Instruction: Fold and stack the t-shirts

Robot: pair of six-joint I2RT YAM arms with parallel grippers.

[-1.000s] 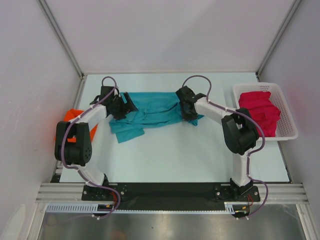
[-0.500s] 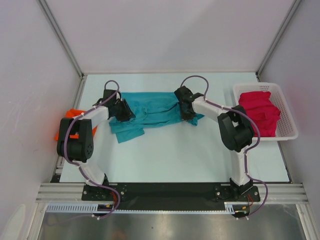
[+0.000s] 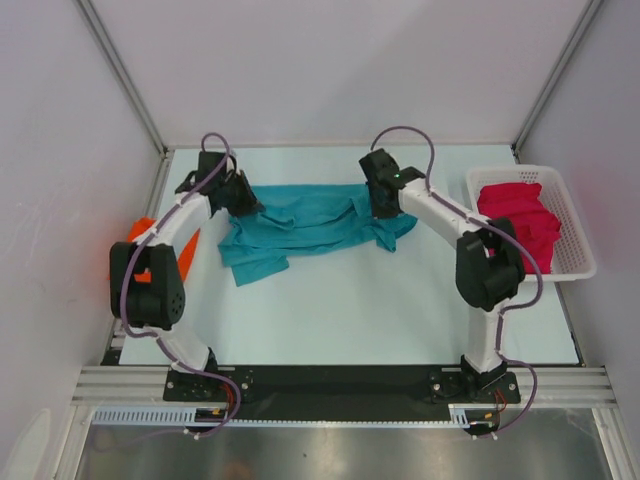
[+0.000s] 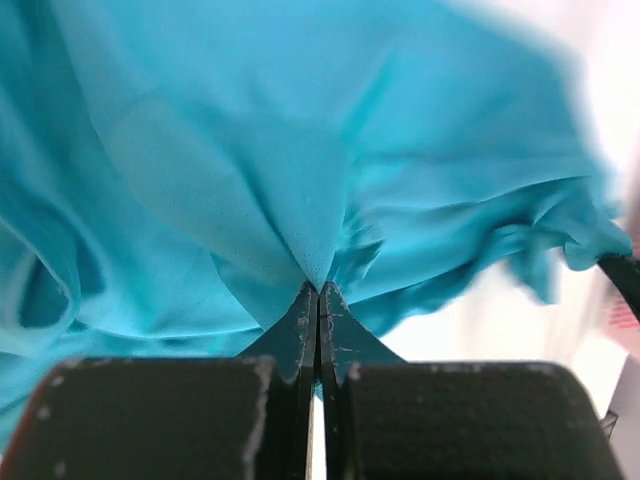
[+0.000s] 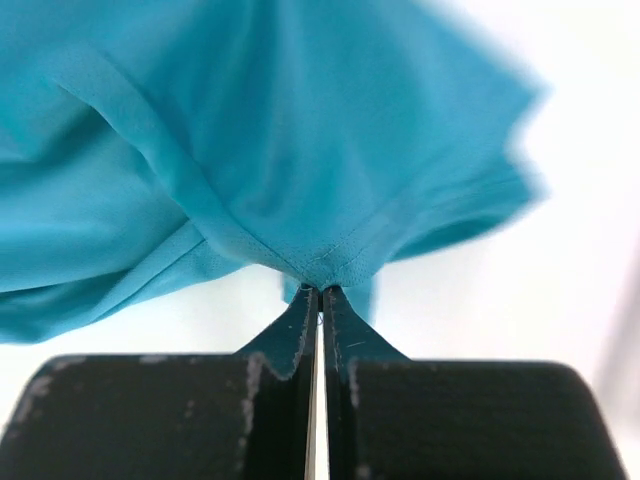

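Observation:
A teal t-shirt (image 3: 305, 222) lies crumpled across the middle of the table. My left gripper (image 3: 243, 197) is shut on its left end; in the left wrist view the teal t-shirt (image 4: 300, 170) is pinched at my left gripper (image 4: 318, 288). My right gripper (image 3: 377, 203) is shut on the shirt's right end, and the right wrist view shows the hem of the teal t-shirt (image 5: 300, 150) drawn into my right gripper (image 5: 321, 290). An orange t-shirt (image 3: 150, 240) lies at the table's left edge, partly behind the left arm. A magenta t-shirt (image 3: 520, 225) fills the basket.
A white slotted basket (image 3: 570, 215) stands at the right edge of the table. Grey walls and metal frame posts close in the back and sides. The arm bases sit on a black rail (image 3: 340, 385) at the near edge.
Both grippers have closed on the teal shirt's ends and moved toward the back of the table, pulling the cloth up and leaving it slack between them.

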